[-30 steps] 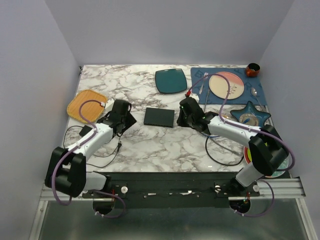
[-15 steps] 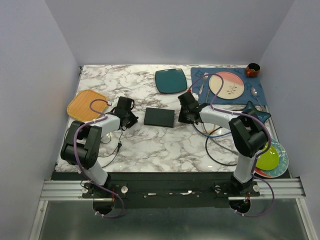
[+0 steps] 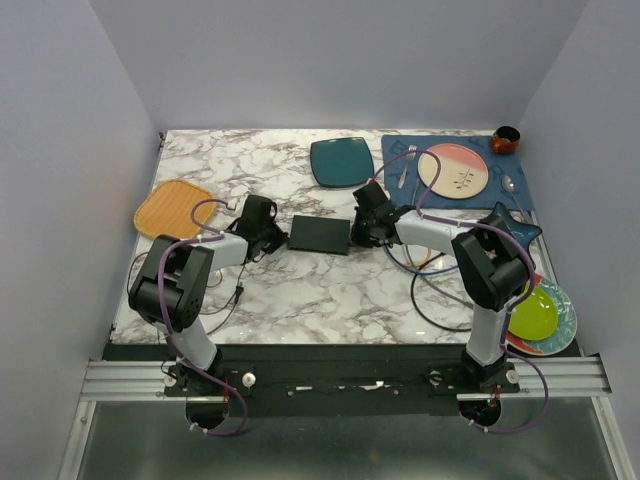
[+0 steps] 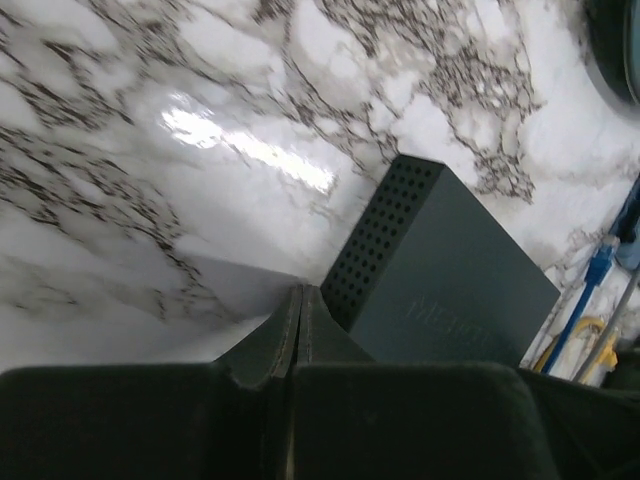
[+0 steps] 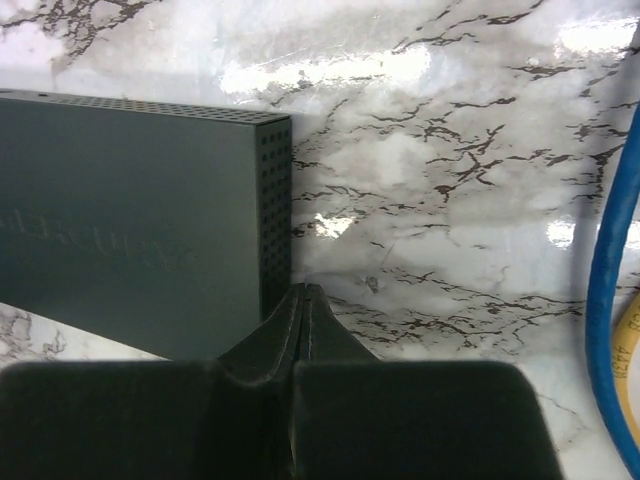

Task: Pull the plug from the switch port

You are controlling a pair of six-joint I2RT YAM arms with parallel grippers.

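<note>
Both jaws closed — switch (image 3: 319, 234) between, just beside.

On my white marble tabletop (image 3: 300, 290) I see a dark teal square plate (image 3: 342, 162) at the back and an orange square woven tray (image 3: 173, 209) far left. At the right, a pink-and-cream round plate (image 3: 453, 170) lies on a blue rectangular placemat (image 3: 498, 160).

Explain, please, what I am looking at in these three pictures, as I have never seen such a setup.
Two robot arms stand side by side. One picture looks down from above; the other two come from wrist cameras. On the marble table lie a flat black switch, a teal plate, an orange tray and a blue mat. The left gripper and right gripper sit at either end of the switch, both shut, holding nothing. A blue cable lies beside the right one.
</note>
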